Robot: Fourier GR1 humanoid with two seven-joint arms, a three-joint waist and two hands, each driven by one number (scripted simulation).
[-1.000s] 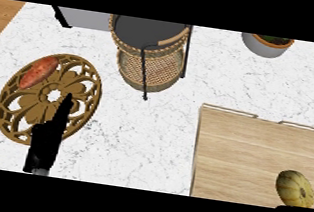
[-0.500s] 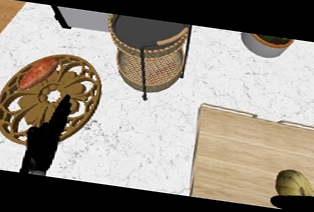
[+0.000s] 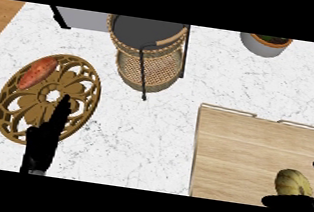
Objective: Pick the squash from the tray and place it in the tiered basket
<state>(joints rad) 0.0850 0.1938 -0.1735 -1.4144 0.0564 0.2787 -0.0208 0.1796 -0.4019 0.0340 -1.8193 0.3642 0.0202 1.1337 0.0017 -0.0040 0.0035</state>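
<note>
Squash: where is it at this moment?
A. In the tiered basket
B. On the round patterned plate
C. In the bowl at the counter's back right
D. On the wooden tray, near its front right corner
D: the squash lies on the wooden tray with the right hand at it, well apart from the tiered basket at the counter's back.

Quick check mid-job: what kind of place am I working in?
Most likely a kitchen counter: a white marble top, a wooden tray holding a squash, and a wicker tiered basket.
</note>
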